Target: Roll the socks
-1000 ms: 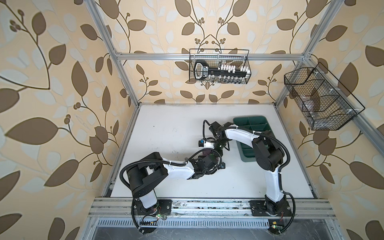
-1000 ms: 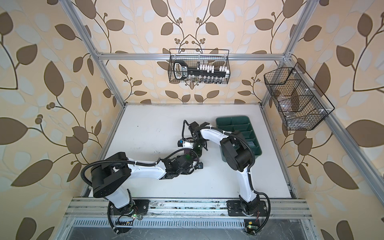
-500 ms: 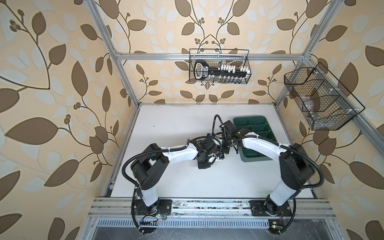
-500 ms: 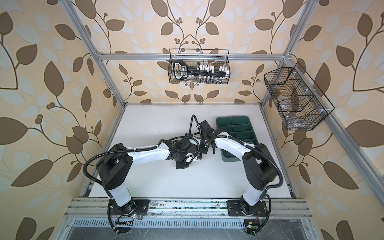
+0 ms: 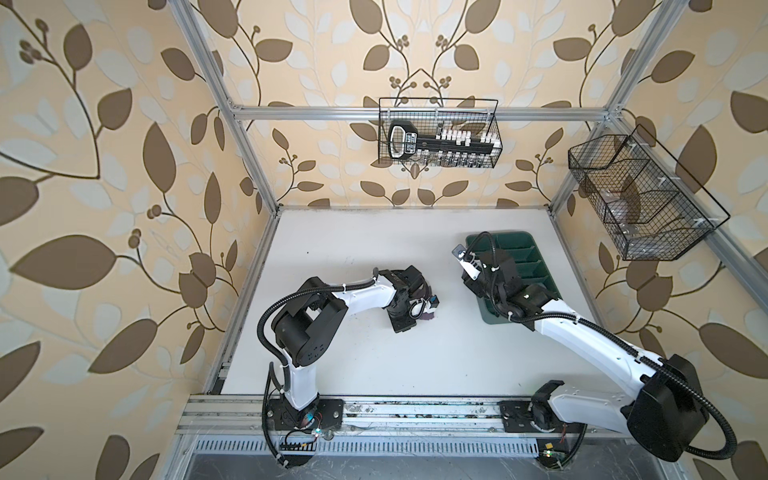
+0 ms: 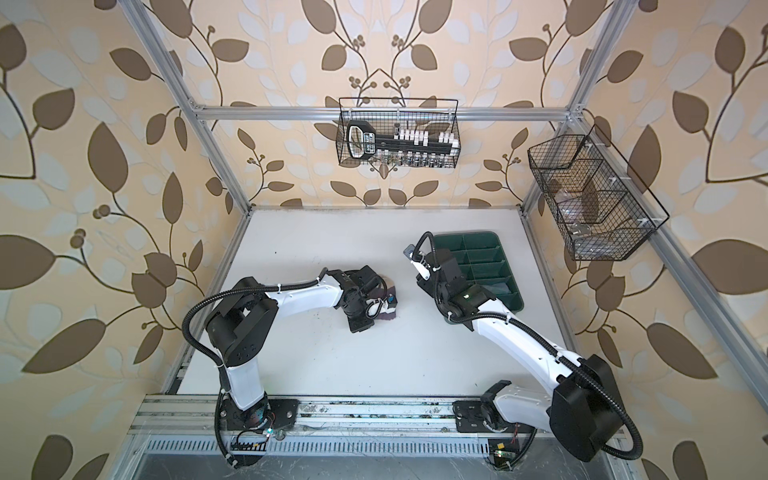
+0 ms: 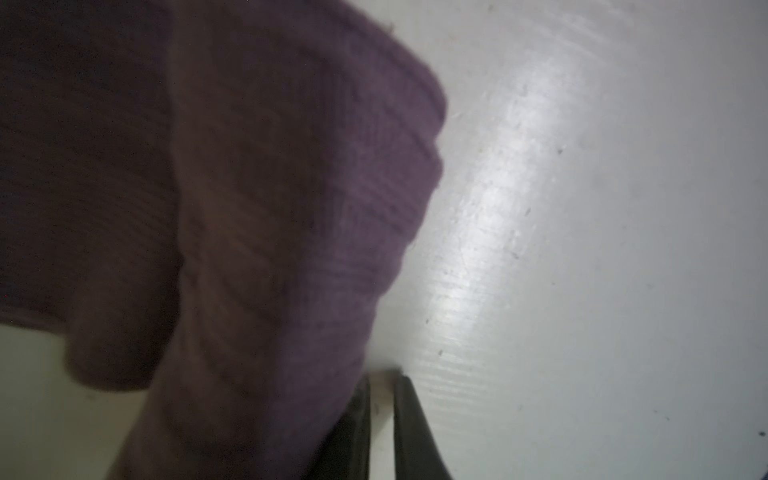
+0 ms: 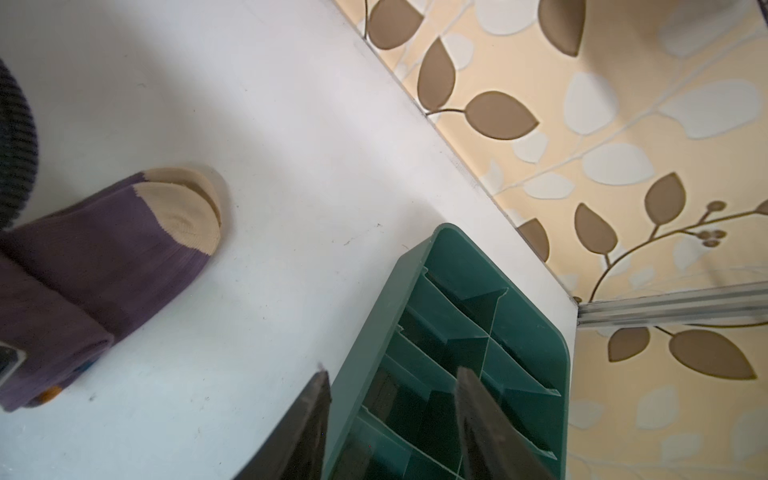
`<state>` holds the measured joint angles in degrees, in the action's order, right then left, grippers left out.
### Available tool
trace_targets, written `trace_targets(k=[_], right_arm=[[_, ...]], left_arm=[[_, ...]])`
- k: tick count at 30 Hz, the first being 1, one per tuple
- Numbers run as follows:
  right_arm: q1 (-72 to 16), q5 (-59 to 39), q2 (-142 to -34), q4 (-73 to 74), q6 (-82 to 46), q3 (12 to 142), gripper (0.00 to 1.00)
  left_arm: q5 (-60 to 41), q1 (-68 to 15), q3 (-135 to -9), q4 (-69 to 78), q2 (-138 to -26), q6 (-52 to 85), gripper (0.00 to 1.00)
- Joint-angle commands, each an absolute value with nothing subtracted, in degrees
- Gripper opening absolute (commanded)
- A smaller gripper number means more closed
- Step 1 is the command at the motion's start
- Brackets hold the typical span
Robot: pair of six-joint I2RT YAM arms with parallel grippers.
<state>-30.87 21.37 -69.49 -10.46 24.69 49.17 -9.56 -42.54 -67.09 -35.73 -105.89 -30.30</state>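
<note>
The socks show as one purple roll with a tan toe (image 8: 104, 249) lying on the white table; no second sock can be told apart. In both top views only purple scraps (image 5: 429, 316) (image 6: 390, 314) peek out from under my left wrist. My left gripper (image 7: 384, 378) (image 5: 415, 311) stands right beside the purple fabric (image 7: 291, 208). Its jaws are a narrow gap apart, with bare table between them. My right gripper (image 8: 392, 374) (image 5: 478, 284) is open and empty, hovering over the near long rim of the green tray (image 8: 557, 353), clear of the sock.
The green divided tray (image 5: 536, 249) (image 6: 498, 241) lies at the right of the table, partly under my right arm. Two wire baskets hang on the walls, one at the back (image 5: 438, 133) and one on the right (image 5: 640, 199). A metal frame borders the table.
My right gripper has let go, opened, and pulled away to the right, over the tray's edge. My left gripper has shifted slightly back, and its jaws are still just a little apart beside the sock.
</note>
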Motion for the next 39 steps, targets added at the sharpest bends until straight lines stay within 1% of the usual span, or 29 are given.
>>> trace_targets(k=[1, 4, 6, 8, 13, 16, 19, 23, 28, 30, 33, 36, 39], right_arm=[[-30.62, 18.79, -66.76, -9.11, 21.11, 47.72, 0.5], [-30.6, 13.8, -65.01, -8.61, 20.82, 46.44, 0.49], [-30.61, 11.35, -64.86, -8.93, 20.18, 46.32, 0.49], [-30.6, 10.0, -64.77, -9.29, 19.5, 46.41, 0.49], [-30.59, 5.5, -63.47, -9.86, 18.25, 46.49, 0.49], [-30.59, 1.46, -62.02, -11.76, 16.02, 46.67, 0.49], [-30.56, -1.22, -59.48, -14.21, 12.46, 45.7, 0.49], [-29.94, -2.47, -54.97, -17.17, 7.68, 43.48, 0.49], [-25.9, -5.72, -49.17, -20.41, 0.55, 40.94, 0.49], [-24.36, -7.44, -46.56, -20.57, -0.42, 39.4, 0.48], [-23.39, -7.31, -43.72, -20.96, -0.59, 38.03, 0.49], [-22.96, -7.63, -42.8, -21.48, -0.32, 37.97, 0.49], [-22.94, -8.4, -42.8, -21.64, -0.23, 38.06, 0.49]], left_arm=[[-10.42, -42.45, -66.54, -35.03, -99.96, -29.97, 0.33], [-11.95, -42.51, -65.49, -34.04, -94.94, -30.75, 0.54], [-11.69, -42.54, -64.75, -33.25, -90.85, -31.13, 0.63], [-10.73, -42.5, -64.06, -32.84, -86.53, -31.77, 0.67], [-9.09, -42.54, -60.55, -31.18, -75.49, -35.79, 0.73], [-9.83, -43.68, -57.51, -29.44, -71.64, -40.13, 0.75], [-9.48, -45.44, -56.33, -28.8, -72.28, -42.76, 0.76], [-8.2, -46.54, -56.56, -27.19, -77.6, -44.21, 0.75], [-4.91, -46.67, -56.83, -21.98, -84.56, -45.28, 0.74], [-3.14, -46.67, -57.37, -20.2, -86.85, -45.32, 0.72], [-1.18, -46.58, -57.35, -17.78, -89.38, -46.02, 0.7], [-0.79, -46.49, -58.23, -17.5, -92.07, -46.73, 0.68], [-1.35, -46.32, -60.23, -18.54, -95.28, -47.03, 0.63]])
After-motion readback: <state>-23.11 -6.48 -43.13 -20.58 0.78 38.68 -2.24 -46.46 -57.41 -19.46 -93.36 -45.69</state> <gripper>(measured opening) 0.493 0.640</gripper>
